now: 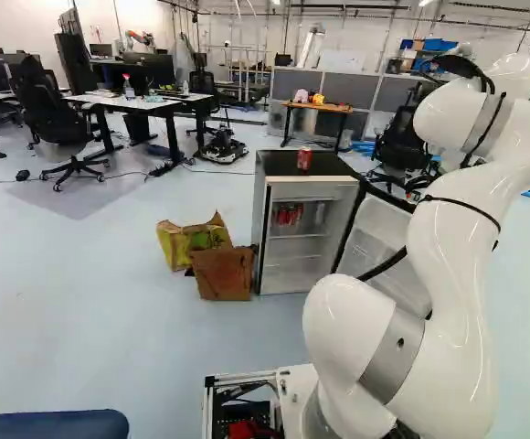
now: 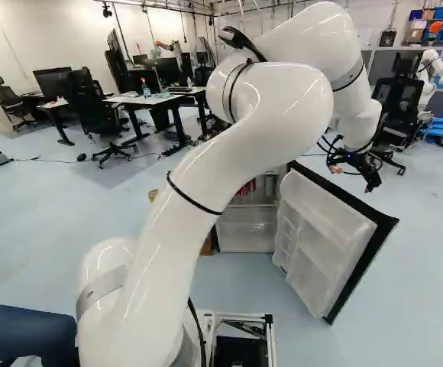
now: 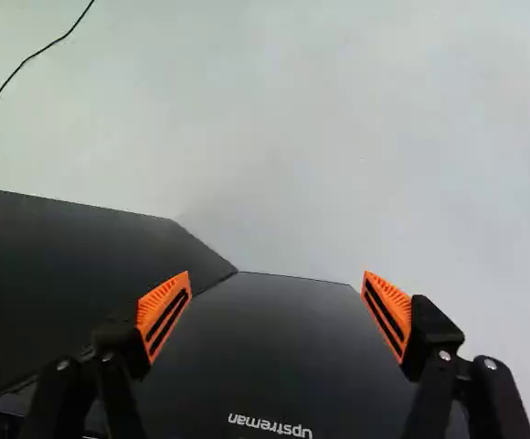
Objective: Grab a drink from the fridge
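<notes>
In the right base view my gripper (image 2: pixel 368 177) hangs beyond the black edge of the fridge door (image 2: pixel 332 233), which stands wide open. The wrist view shows the gripper (image 3: pixel 277 315) open, nothing between its orange pads, above dark flat panels (image 3: pixel 265 347) with white print. The fridge (image 1: pixel 306 238) faces the base in the left base view, its inside in sight. Red cans (image 1: pixel 289 215) stand together on its upper shelf, partly in shade. Another red can (image 1: pixel 303 159) sits upright on the black fridge top. My arm covers part of the fridge in the right base view.
A brown cardboard box (image 1: pixel 223 273) and a yellow-green bag (image 1: pixel 192 240) lean beside the fridge. Desks (image 1: pixel 146 102) and office chairs (image 1: pixel 59 123) stand farther back. Another robot (image 2: pixel 434 69) is at the far right. Something dark blue (image 1: pixel 50 424) reaches in close by the base's left.
</notes>
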Controlling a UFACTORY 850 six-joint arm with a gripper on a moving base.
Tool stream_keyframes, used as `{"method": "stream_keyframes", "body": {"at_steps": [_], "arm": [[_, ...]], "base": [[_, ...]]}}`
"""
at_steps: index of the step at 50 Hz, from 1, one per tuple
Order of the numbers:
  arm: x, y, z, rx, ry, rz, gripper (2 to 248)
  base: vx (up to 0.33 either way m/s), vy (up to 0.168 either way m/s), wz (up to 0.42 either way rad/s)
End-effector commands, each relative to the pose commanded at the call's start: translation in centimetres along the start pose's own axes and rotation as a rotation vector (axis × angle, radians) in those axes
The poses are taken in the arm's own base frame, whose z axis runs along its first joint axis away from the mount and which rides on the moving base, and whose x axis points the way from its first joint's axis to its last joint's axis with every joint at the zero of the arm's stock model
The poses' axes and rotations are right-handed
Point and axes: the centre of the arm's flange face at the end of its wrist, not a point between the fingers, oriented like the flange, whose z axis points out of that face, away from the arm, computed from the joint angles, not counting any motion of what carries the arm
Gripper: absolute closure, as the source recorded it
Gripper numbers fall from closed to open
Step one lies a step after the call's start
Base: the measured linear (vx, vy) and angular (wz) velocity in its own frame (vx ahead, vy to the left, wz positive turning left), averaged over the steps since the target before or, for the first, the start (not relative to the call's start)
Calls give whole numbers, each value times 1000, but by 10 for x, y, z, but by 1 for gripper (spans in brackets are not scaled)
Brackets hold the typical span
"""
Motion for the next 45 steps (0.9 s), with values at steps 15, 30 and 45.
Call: {"method": "stream_keyframes", "body": {"at_steps": [15,30,45], "arm": [[-7,2,-4,-2,-21,2,3],[-20,7,-12,-6,-49,8,3],[-34,13,-20,-12,-79,16,3]], "base": [[0,0,0],[0,0,0],[0,0,0]]}}
